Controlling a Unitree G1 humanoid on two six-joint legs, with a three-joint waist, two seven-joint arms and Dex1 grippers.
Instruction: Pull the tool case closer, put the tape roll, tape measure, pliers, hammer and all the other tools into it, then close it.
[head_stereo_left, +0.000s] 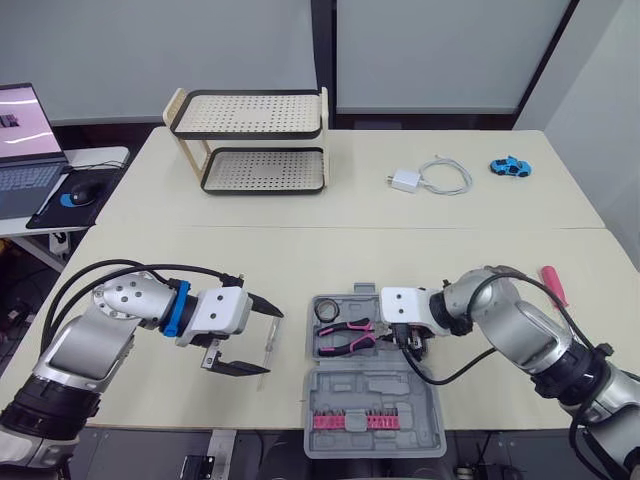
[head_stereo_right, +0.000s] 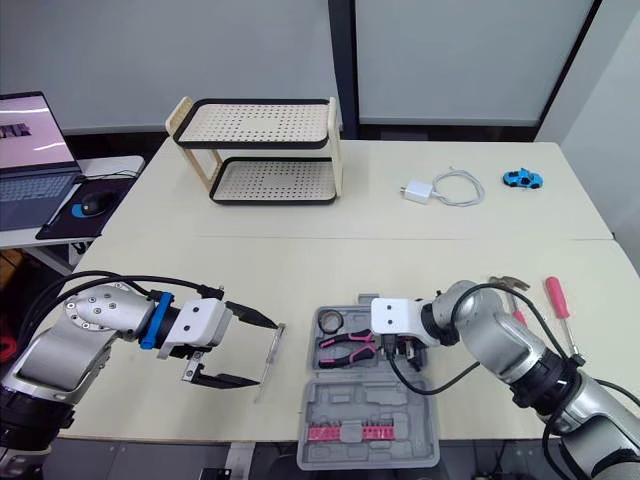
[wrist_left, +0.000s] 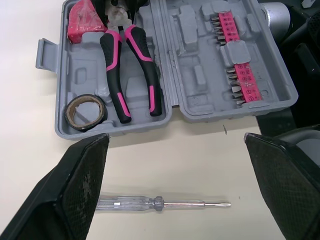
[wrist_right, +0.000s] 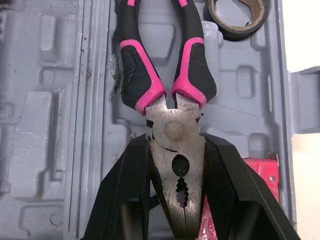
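The grey tool case (head_stereo_left: 420, 395) lies open at the table's front edge, with pink bits (head_stereo_left: 350, 418) in its lid. In its tray sit the tape roll (head_stereo_left: 325, 310), the pink-handled pliers (head_stereo_left: 345, 338) and a red tape measure (wrist_left: 80, 25). My right gripper (wrist_right: 175, 145) is shut on the pliers' metal head, one finger on each side. My left gripper (head_stereo_left: 272, 342) is open just left of the case, hovering over a clear-handled screwdriver (wrist_left: 150, 203) that lies on the table between its fingers (wrist_left: 82, 190). A hammer (head_stereo_right: 510, 285) and a pink screwdriver (head_stereo_right: 555, 295) lie to the right, behind my right arm.
A two-tier perforated rack (head_stereo_left: 250, 140) stands at the back left of the table. A white charger with its cable (head_stereo_left: 405, 180) and a blue toy car (head_stereo_left: 510, 166) lie at the back right. A laptop (head_stereo_left: 25, 140) sits on a side desk to the left.
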